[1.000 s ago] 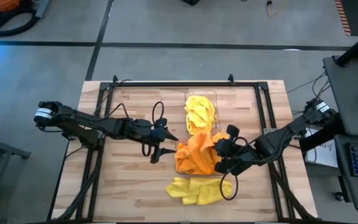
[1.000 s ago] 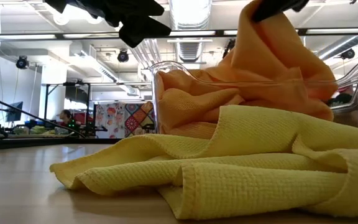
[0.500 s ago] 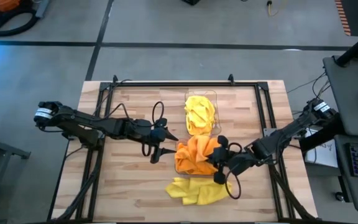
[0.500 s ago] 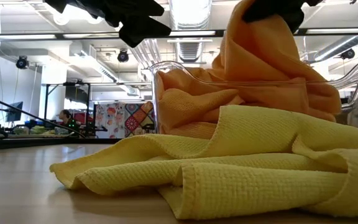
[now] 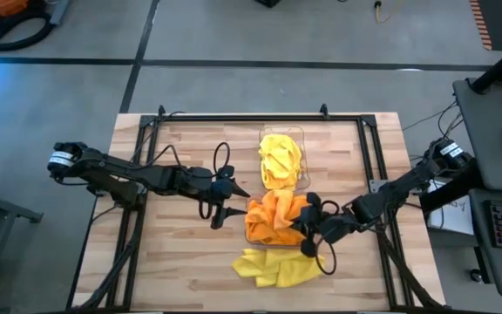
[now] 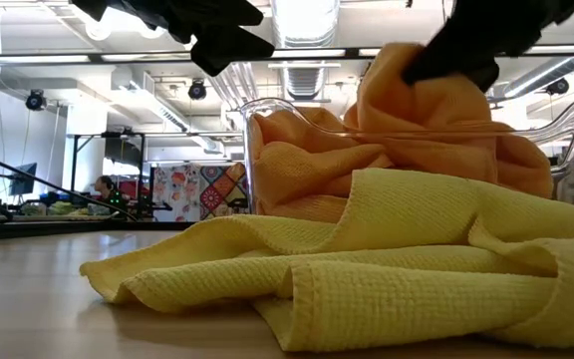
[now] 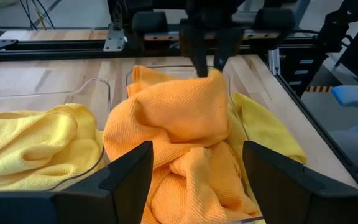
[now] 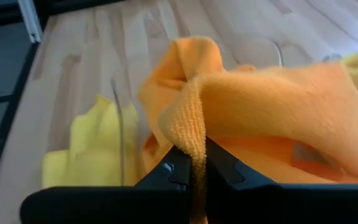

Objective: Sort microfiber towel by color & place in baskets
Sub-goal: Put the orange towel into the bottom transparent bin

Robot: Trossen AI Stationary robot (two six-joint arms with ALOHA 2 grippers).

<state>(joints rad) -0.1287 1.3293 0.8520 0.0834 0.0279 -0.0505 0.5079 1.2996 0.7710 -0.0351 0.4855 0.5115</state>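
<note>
Nearest the front edge of the table lies a loose yellow towel, crumpled and spread flat on the wood; in the low view this yellow towel fills the foreground, its folds lying just in front of the near basket.

Behind it stands the near basket, a clear bin heaped with orange towels that rise above its rim. In the low view the basket's clear wall shows with orange cloth pressed against it from inside.

The right gripper is over the right side of that basket, clenched on a fold of an orange towel. The right wrist view shows its fingers pinched tight on the hem of the orange towel, with the rest of the cloth draped over the pile. In the left wrist view the same gripper comes down onto the top of the orange heap.

The left gripper hangs just left of the orange basket, fingers spread wide and holding nothing.

Farther back, touching the near basket's far end, the second basket holds yellow towels. In the left wrist view these yellow towels lie in their clear bin beside the orange heap.
</note>
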